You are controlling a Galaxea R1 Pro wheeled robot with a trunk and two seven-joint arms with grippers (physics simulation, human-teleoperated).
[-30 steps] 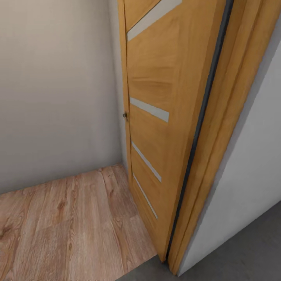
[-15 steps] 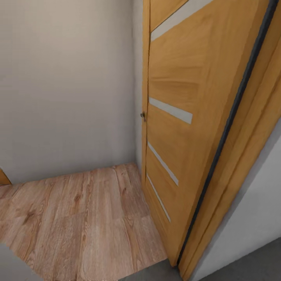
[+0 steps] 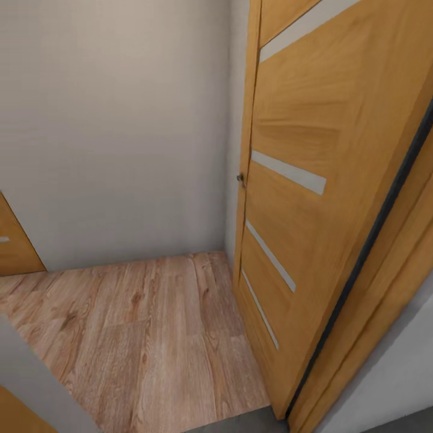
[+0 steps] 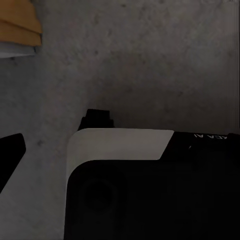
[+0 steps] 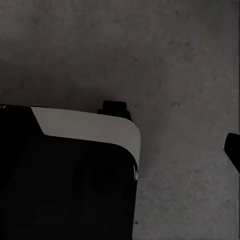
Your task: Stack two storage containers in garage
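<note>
Both wrist views look down over the robot's black and white base onto the floor, dark grey speckled concrete. In the left wrist view a dark tip that may be one finger of the left gripper cuts in at the frame's edge, and in the right wrist view a similar dark tip, perhaps of the right gripper, shows at the edge; how far either pincer is open, and whether it holds anything, I cannot tell. Outward, the head view shows an orange-brown wooden door with pale inset strips standing open on the right, its small knob at its far edge. Left of it lies light wood-plank flooring, ending at a plain pale wall. A strip of grey concrete shows at the near edge below the door.
</note>
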